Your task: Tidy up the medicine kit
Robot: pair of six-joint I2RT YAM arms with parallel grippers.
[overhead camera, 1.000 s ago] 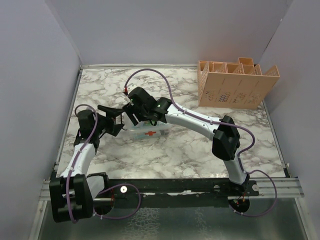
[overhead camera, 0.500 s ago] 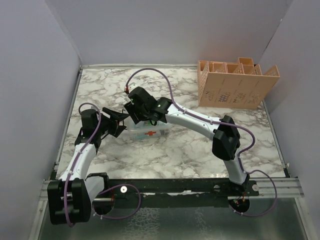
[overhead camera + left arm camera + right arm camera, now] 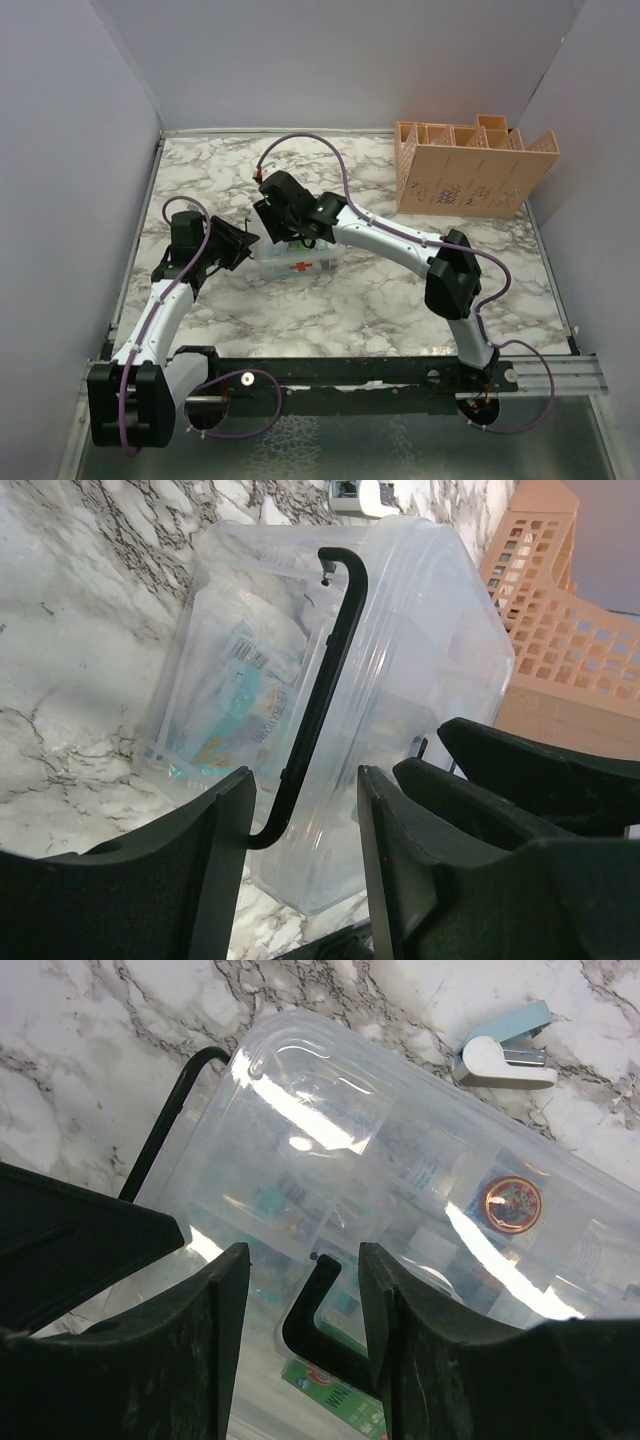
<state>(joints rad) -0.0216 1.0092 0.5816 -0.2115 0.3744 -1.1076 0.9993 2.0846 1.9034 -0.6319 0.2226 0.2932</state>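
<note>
Where the right arm (image 3: 385, 237) overhangs, the medicine kit (image 3: 300, 268) is hidden.

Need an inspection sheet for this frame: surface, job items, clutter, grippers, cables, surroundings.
Surface: marble-pattern table.
Job's things: medicine kit, clear box, lid on, red cross on its side, packets inside; black handle on top.
Clutter: small blue-and-white stapler-like item beside the kit; peach organizer at far right.
Grippers: left gripper open, fingers either side of the handle; right gripper open over the lid, fingers either side of a handle end.
Cables: purple cables run along both arms.
Surroundings: plain walls on three sides; black rail at near edge.
</note>
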